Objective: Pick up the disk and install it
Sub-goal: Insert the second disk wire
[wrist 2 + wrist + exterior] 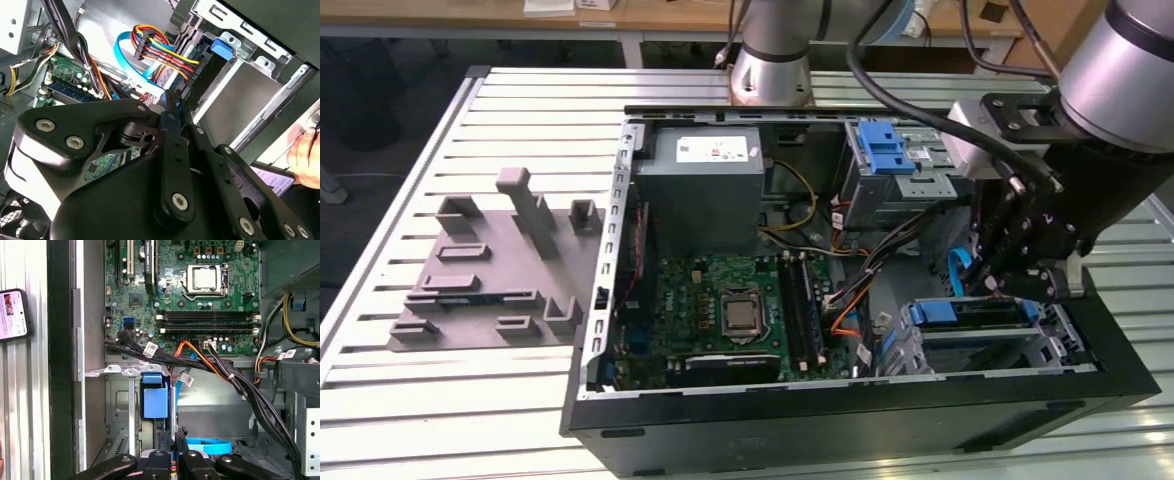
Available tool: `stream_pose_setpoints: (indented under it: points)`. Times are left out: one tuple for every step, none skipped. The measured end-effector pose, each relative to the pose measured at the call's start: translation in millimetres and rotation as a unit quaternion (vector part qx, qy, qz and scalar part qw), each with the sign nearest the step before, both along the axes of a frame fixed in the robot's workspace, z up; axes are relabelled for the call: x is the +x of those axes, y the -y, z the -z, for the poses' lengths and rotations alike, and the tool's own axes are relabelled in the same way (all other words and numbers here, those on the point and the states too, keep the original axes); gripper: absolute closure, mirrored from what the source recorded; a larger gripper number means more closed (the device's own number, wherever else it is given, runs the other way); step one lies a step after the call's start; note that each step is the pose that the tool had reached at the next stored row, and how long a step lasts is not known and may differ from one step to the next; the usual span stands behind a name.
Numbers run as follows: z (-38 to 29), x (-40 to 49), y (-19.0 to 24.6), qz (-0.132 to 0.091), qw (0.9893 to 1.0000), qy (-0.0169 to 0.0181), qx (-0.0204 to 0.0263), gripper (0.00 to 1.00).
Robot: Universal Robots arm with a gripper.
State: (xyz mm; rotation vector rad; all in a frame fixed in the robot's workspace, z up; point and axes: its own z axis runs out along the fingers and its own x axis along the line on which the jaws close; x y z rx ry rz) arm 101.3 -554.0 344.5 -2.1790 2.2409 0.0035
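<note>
The disk stands on edge in the drive bay at the near corner of the open computer case, on the exterior view's right, with its blue carrier tab facing up. The first wrist view shows the disk edge-on between the bay's metal walls, and the second wrist view shows the disk as a dark slab with a blue tab. My gripper hangs just above the bay. In both wrist views the gripper has its fingers closed together, tips at the disk's cable end, with nothing held between them.
Bundled cables and a blue flat cable cross beside the bay. The motherboard, a grey power supply and an upper drive cage with a blue latch occupy the case. A grey fixture plate lies on the slatted table. A hand and a phone are outside the case.
</note>
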Motion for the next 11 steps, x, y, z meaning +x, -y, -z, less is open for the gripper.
stream_pose_setpoints:
  points:
    - [0.1, 0.0, 0.0, 0.000, 1.0000, 0.0000, -0.0001, 0.84]
    - [0.1, 0.0, 0.0, 0.000, 1.0000, 0.0000, -0.0001, 0.84]
    - [0.2, 0.0, 0.1, 0.000, 1.0000, 0.0000, -0.0002, 0.84]
    - [0.4, 0.0, 0.0, 0.000, 1.0000, 0.0000, 0.0000, 0.84]
    - [0.5, 0.0, 0.1, 0.000, 1.0000, 0.0000, 0.0001, 0.84]
    - [0.8, 0.0, 0.6, 0.000, 1.0000, 0.0000, 0.0001, 0.84]
    - [1.1, 0.0, 1.3, 0.000, 1.0000, 0.0000, 0.0001, 0.84]
    - [1.3, 0.0, 1.9, 0.000, 1.0000, 0.0000, 0.0001, 0.84]
    - [1.5, 0.0, 2.4, 0.000, 1.0000, 0.0000, 0.0000, 0.84]
    - [1.8, 0.0, 3.0, 0.000, 1.0000, 0.0000, 0.0000, 0.84]
    - [2.1, 0.0, 3.5, 0.000, 1.0000, 0.0000, 0.0000, 0.84]
